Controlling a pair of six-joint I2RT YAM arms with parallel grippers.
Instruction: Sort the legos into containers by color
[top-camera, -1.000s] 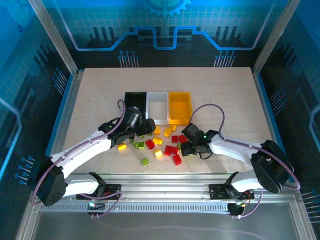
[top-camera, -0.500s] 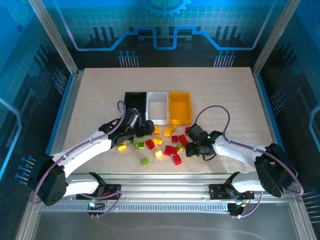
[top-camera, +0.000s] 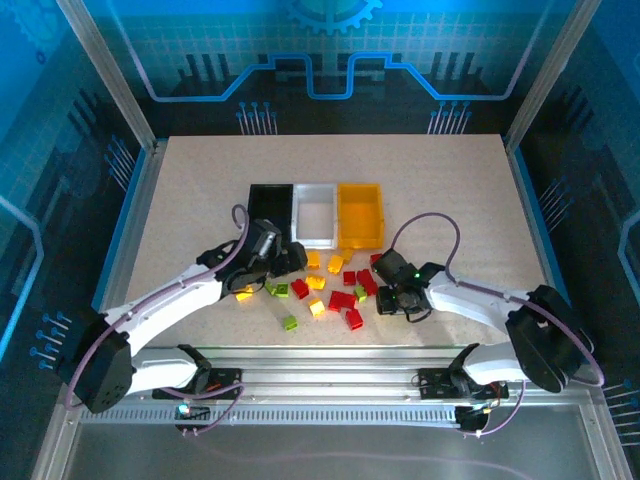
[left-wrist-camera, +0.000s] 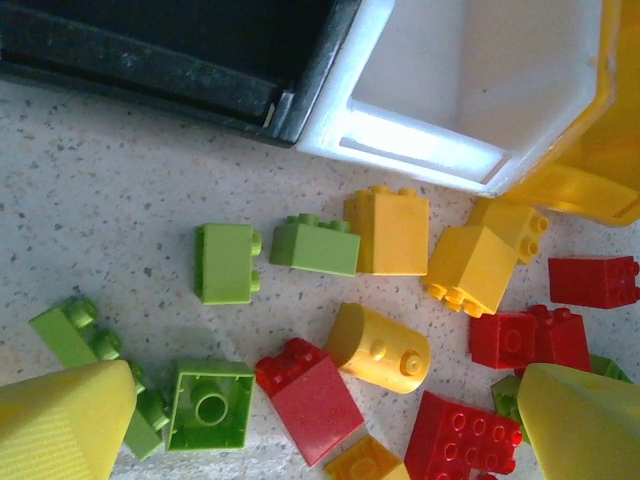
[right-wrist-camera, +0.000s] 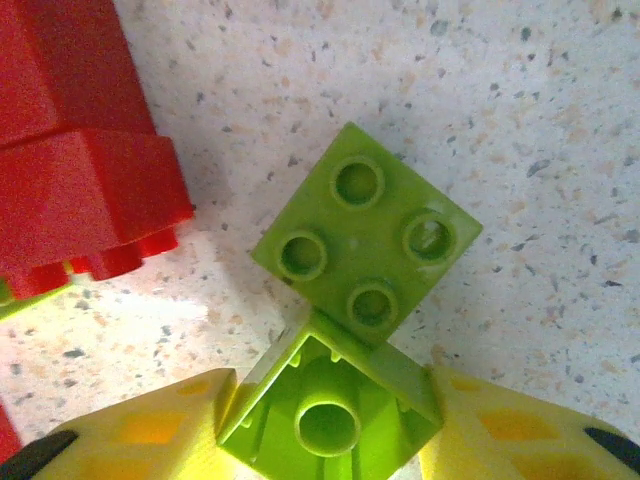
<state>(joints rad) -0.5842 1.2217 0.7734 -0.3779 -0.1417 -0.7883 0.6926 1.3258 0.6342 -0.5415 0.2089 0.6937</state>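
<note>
Fingers (right-wrist-camera: 150, 432) of right gripper (right-wrist-camera: 330, 392) pinch green brick (right-wrist-camera: 330, 425), hollow side toward camera, touching second green brick (right-wrist-camera: 365, 235). Bins (top-camera: 316, 187) lie beyond, leftward. Left gripper (left-wrist-camera: 325, 400) hangs wide open, empty, nearer them.

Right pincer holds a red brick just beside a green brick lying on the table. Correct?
Not quite. In the right wrist view the held brick in the right pincer is green, not red. The loose green brick does lie beside it on the table.
</note>
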